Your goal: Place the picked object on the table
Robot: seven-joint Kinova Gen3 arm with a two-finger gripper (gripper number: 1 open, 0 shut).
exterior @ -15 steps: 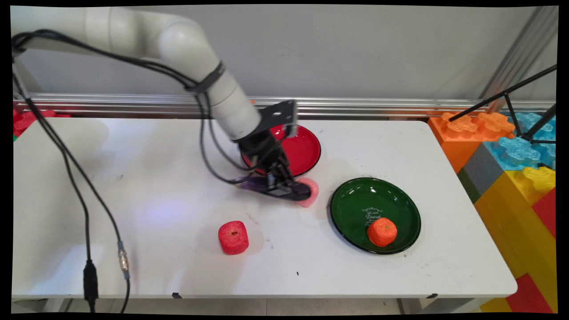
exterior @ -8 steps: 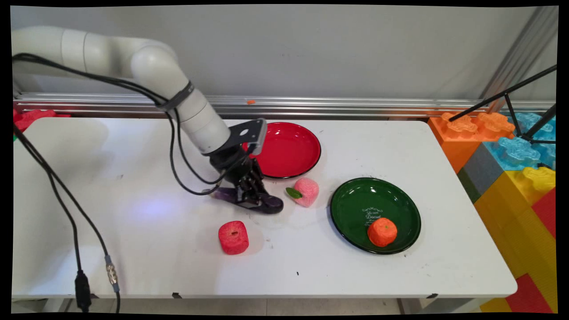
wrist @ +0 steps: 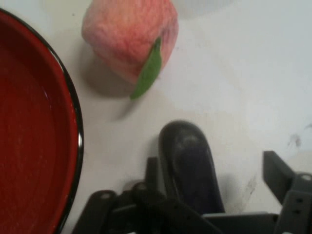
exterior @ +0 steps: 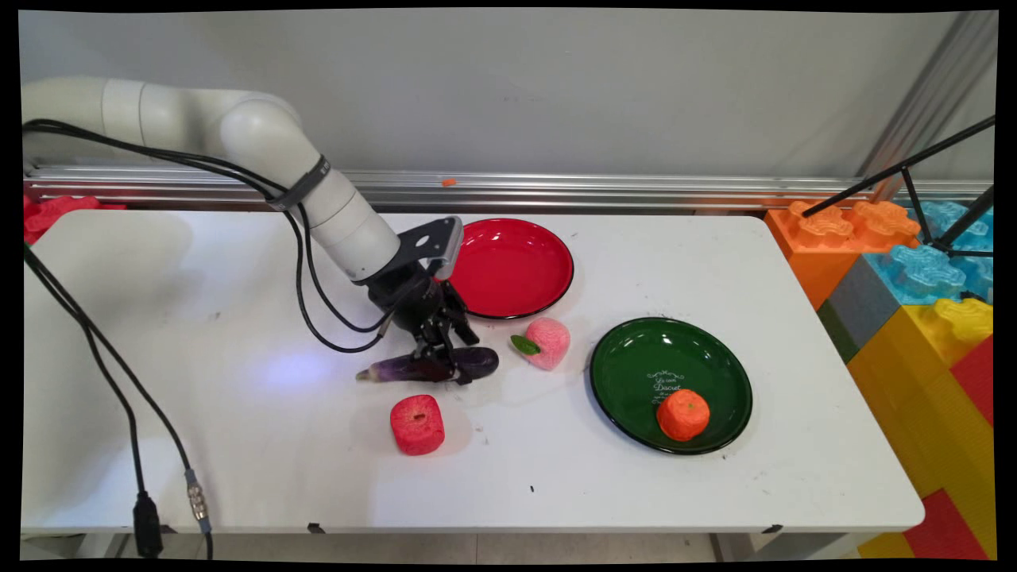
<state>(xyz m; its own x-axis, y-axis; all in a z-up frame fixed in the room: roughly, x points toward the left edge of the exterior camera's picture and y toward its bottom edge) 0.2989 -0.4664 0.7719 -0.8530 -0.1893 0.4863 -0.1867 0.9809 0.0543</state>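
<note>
The white table [exterior: 636, 492] carries two plates and several toy foods, with the white arm [exterior: 318, 199] reaching in from the left and bending down toward the table's middle. The green plate [exterior: 636, 357] sits to the right, toward the near side, and holds a small orange fruit [exterior: 682, 414] on its near part. The red plate [exterior: 516, 266] lies farther back, near the middle of the table, just right of the arm's wrist; in the hand view its black rim [wrist: 78, 141] curves down the left side. The gripper [exterior: 442, 359] is lowered over a dark purple eggplant [exterior: 477, 361] that lies flat on the table, lengthwise left to right, with its thin stem end pointing left and its rounded end to the right. In the hand view the eggplant's rounded end [wrist: 187, 161] rises between the two fingers, one finger [wrist: 153, 173] close against its side and the other finger [wrist: 278, 173] standing clear of it with bare table between, so the jaws are spread and not clamping it. A pink peach [exterior: 547, 342] with a green leaf [exterior: 524, 345] rests just right of the eggplant's rounded end, between the two plates and apart from both. A red apple [exterior: 417, 424] stands on the near side of the eggplant, close to it but not touching.
</note>
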